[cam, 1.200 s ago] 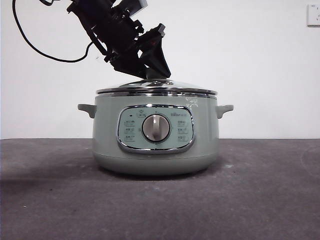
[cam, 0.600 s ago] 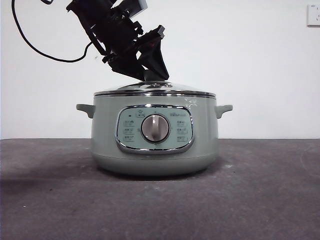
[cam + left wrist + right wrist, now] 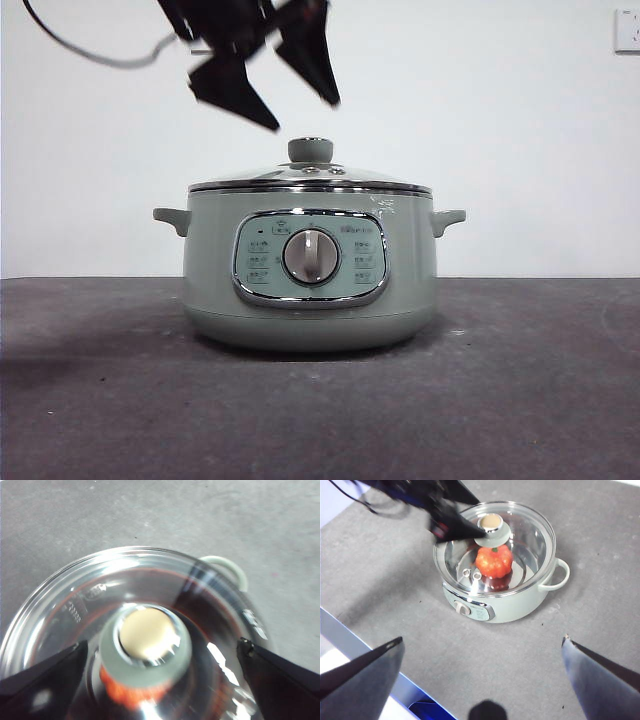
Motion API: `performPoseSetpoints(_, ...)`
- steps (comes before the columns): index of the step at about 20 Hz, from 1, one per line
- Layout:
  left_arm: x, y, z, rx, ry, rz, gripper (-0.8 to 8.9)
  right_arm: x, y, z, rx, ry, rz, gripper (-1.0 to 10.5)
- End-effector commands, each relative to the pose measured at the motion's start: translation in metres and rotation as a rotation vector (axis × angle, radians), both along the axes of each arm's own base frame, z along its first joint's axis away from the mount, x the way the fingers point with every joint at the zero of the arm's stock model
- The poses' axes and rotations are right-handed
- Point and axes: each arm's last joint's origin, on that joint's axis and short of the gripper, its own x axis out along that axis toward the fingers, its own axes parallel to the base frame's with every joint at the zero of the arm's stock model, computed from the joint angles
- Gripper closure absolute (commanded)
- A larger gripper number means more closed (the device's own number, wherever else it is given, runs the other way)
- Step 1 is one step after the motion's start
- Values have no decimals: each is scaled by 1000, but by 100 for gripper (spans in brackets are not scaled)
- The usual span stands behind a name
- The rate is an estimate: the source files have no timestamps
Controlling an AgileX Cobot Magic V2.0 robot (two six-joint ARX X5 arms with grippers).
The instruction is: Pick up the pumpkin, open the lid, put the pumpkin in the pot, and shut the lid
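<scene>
The sage-green pot (image 3: pixel 310 300) stands mid-table with the glass lid (image 3: pixel 352 178) seated on it, its green knob (image 3: pixel 310 150) free. The orange pumpkin (image 3: pixel 494 561) lies inside the pot under the lid and shows as an orange blur through the glass in the left wrist view (image 3: pixel 130 692). My left gripper (image 3: pixel 303 115) hangs open just above the knob (image 3: pixel 147 635), one jaw on each side, touching nothing. My right gripper (image 3: pixel 482 640) is open and empty, high above the table on the pot's control-panel side (image 3: pixel 470 609).
The table's edge (image 3: pixel 350 645) runs close to the pot's control-panel side in the right wrist view. A wall socket (image 3: pixel 627 30) sits at the far upper right. A black cable (image 3: pixel 90 55) trails from the left arm.
My left gripper has let go of the lid's knob, opened and risen off it. The lid has settled flat on the pot.
</scene>
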Motion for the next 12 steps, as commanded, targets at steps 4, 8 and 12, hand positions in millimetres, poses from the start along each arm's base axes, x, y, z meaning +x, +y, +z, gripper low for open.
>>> performPoseSetpoints(4, -59, 29, 68, -21, 45, -47, 314, -2, 2, -2, 28, 56, 62, 322)
performPoseSetpoints(8, -107, 55, 95, -31, 60, -68, 317, 3, 6, -8, -6, 123, 76, 351)
performPoseSetpoints(12, -146, 76, 109, -19, 75, -72, 628, 12, 14, -16, -27, 209, 135, 554)
